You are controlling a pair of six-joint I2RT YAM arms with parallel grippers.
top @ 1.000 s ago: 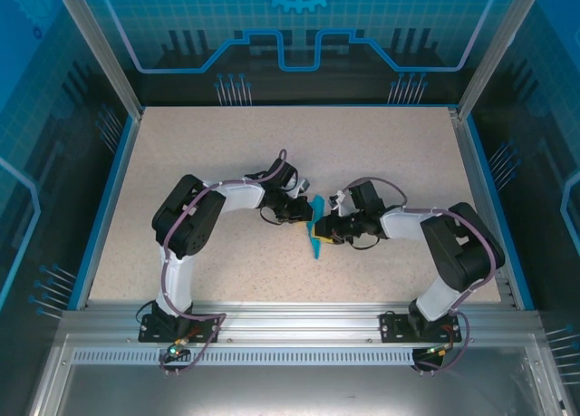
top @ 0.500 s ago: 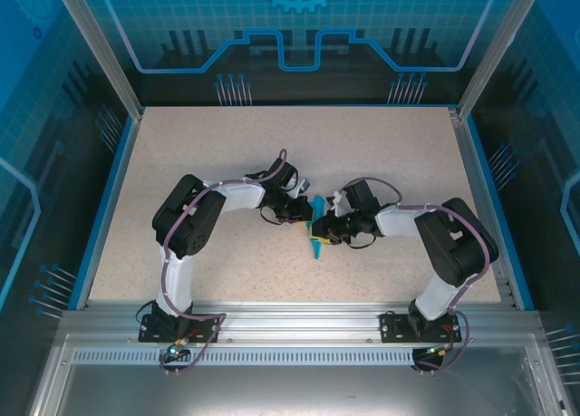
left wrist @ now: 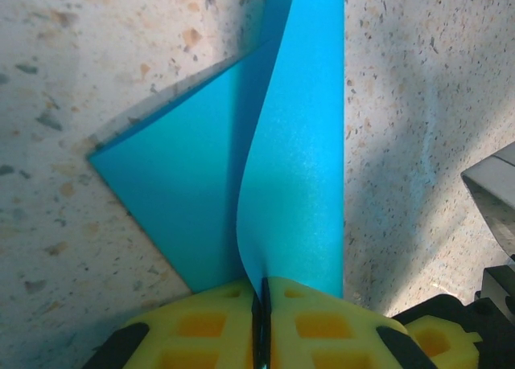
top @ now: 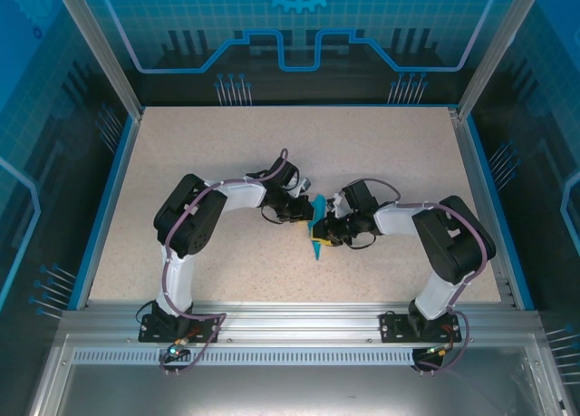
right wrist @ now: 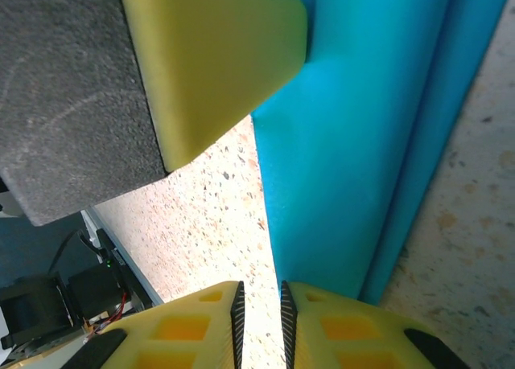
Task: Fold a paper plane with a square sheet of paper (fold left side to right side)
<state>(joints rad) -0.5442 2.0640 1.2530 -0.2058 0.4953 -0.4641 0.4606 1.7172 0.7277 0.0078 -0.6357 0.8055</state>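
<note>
The cyan-blue sheet of paper point(top: 317, 244) lies mid-table, folded into a slim pointed shape, between both grippers. My left gripper point(top: 308, 213) point(left wrist: 261, 285) is shut on an upright, curved flap of the paper point(left wrist: 298, 144); a flat triangular layer spreads on the table to its left. My right gripper point(top: 324, 229) point(right wrist: 259, 293) faces it from the other side, its jaws a narrow gap apart with bare table showing between them. The paper point(right wrist: 354, 160) runs beside and under its right finger point(right wrist: 346, 321). The left gripper's yellow pad point(right wrist: 209, 55) shows close ahead.
The speckled beige tabletop point(top: 227, 153) is bordered by a blue rim point(top: 107, 208) and glass walls. An aluminium rail point(top: 290, 316) carries both arm bases at the near edge. Part of the right gripper point(left wrist: 491, 192) shows close to the left one's right.
The right arm has moved slightly down. The left arm and the held flap have stayed put.
</note>
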